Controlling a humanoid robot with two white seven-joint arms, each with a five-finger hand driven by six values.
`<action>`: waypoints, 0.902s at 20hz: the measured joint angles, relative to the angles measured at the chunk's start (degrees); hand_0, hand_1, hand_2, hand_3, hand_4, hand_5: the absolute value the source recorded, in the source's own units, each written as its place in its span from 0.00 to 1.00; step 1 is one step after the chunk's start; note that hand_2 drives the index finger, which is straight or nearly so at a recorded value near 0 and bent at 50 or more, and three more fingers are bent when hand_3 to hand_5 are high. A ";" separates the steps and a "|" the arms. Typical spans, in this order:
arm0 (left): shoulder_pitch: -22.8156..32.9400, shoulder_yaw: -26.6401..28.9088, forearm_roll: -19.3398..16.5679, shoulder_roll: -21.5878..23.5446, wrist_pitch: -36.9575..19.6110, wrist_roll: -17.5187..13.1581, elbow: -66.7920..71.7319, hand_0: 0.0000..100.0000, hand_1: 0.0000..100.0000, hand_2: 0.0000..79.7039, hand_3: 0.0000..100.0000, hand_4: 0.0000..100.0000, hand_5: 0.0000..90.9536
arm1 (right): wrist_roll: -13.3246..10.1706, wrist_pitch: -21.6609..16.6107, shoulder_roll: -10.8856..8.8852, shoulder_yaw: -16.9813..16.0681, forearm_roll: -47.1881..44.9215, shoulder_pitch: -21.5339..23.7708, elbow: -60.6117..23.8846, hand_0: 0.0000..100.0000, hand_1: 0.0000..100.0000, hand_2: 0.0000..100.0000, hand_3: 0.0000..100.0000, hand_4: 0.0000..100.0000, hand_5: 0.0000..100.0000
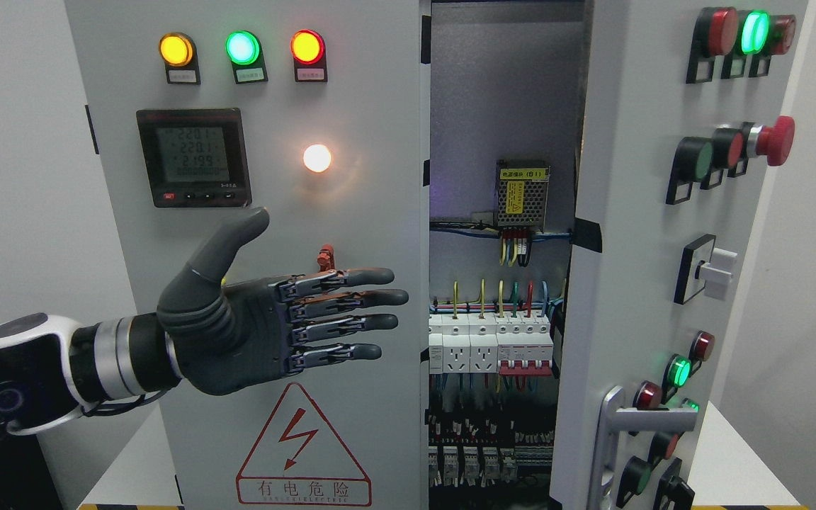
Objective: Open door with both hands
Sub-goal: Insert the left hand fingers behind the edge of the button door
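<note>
Held flat before a grey electrical cabinet [394,439], the robot's left hand [266,319] is seen in the head view with its four fingers [351,301] stretched out straight and side by side, pointing toward the picture's right, and the thumb [234,237] raised upward. Nothing is gripped by it; whether the fingers touch the panel cannot be told. The arm is brought in from the lower left.

Behind the hand, the left door [252,212] is shown closed, fitted with amber, green and red indicator lamps [241,48], a digital meter [193,157], a lit white lamp [316,158] and a red-bordered hazard triangle [303,446]. A small red key [325,256] is seen just above the fingers.

At the right, the right door [635,234] is shown swung open toward the camera, its face lined with push buttons, a red emergency stop [775,140], a selector switch [711,273] and a metal handle [638,421] low down. Between the two doors, the interior is exposed: a power supply [521,195], coloured wires and rows of breakers [493,343].
</note>
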 measured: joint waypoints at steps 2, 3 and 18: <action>0.20 0.96 -0.07 -2.34 -0.11 0.86 0.68 0.00 0.00 0.00 0.00 0.03 0.00 | 0.00 0.00 0.00 0.00 0.00 0.00 0.00 0.00 0.00 0.00 0.00 0.00 0.00; 0.26 1.53 -0.12 -3.67 -0.13 1.41 1.02 0.00 0.00 0.00 0.00 0.03 0.00 | 0.00 0.00 0.00 0.00 0.00 0.00 0.00 0.00 0.00 0.00 0.00 0.00 0.00; 2.16 6.68 -1.43 -20.49 0.70 7.10 6.15 0.00 0.00 0.00 0.00 0.03 0.00 | -0.01 0.00 0.00 0.00 0.00 0.00 0.00 0.00 0.00 0.00 0.00 0.00 0.00</action>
